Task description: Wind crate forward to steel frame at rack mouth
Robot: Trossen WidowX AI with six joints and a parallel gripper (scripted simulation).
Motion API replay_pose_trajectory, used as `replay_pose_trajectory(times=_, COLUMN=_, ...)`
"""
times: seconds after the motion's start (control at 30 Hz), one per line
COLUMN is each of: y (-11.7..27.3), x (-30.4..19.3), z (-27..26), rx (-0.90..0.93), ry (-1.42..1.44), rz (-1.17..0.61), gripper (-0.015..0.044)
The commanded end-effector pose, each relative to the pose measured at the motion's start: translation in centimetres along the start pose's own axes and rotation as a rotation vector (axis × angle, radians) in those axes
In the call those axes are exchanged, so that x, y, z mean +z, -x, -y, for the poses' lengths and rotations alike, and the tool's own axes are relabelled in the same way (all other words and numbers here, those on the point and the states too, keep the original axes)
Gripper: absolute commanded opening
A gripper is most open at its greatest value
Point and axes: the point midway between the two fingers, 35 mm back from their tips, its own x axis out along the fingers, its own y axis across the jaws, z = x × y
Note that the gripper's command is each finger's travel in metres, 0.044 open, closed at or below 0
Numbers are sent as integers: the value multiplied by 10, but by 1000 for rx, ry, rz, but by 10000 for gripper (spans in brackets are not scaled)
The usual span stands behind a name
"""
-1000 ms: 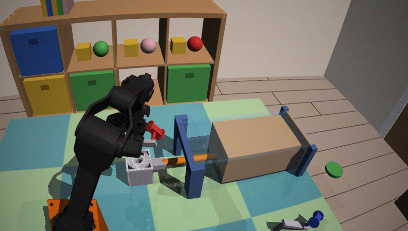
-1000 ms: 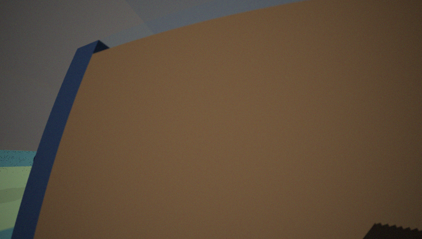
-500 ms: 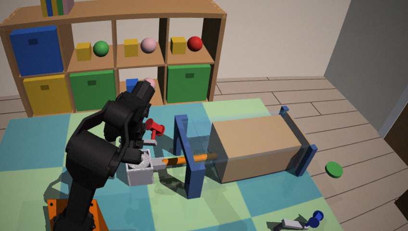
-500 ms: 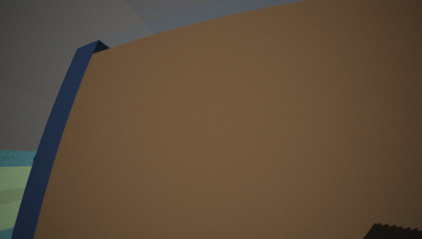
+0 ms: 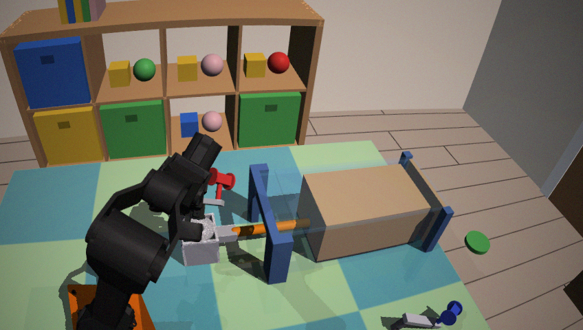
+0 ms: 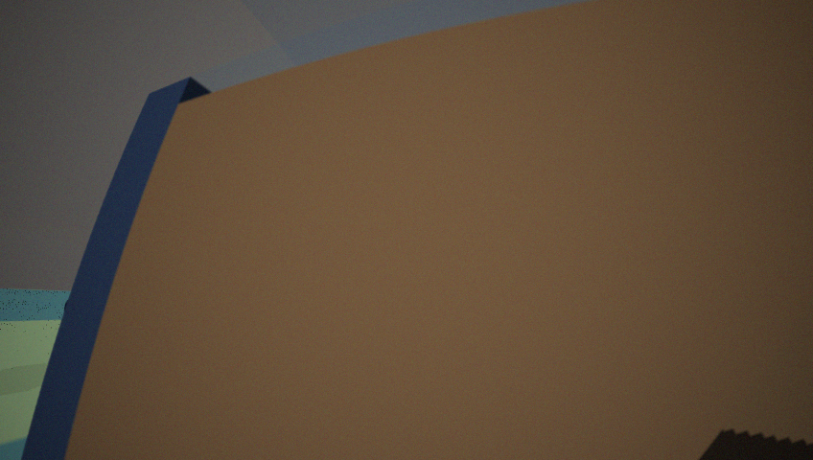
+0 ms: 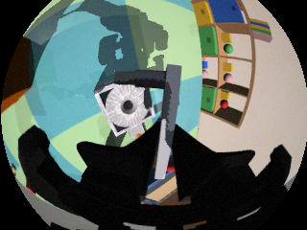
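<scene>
My gripper (image 5: 199, 206) (image 7: 165, 126) is shut on the winch handle's grey crank arm (image 5: 214, 201) (image 7: 170, 105). The handle's red grip (image 5: 219, 179) sticks up beyond the fingers. Its dark key shaft (image 7: 139, 78) reaches sideways across the wrist view, beside the winch hole. The grey winch (image 5: 201, 251) (image 7: 128, 95) stands below the gripper, its round hole (image 7: 128, 105) uncovered. An orange strap (image 5: 282, 225) runs from it to the brown crate (image 5: 368, 192). The crate sits flat inside the clear panels, with a gap before the blue mouth frame (image 5: 278, 249).
A brown board (image 5: 426, 179) between blue posts stands behind the crate. A grey tool with blue ends (image 5: 421, 320) lies at the front right. A green disc (image 5: 477, 242) is at the right. A brown surface (image 6: 433, 227) and a blue post (image 6: 108, 227) fill the exterior view.
</scene>
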Motion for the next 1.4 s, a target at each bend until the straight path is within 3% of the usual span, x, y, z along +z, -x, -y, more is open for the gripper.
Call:
replay_pose_trajectory(times=0.0, y=4, x=-2, z=5, rx=-83, ry=2, rz=-2, gripper=0)
replay_pose_trajectory(times=1.37, y=3, x=-2, z=2, rx=-769, ry=3, rz=10, gripper=0)
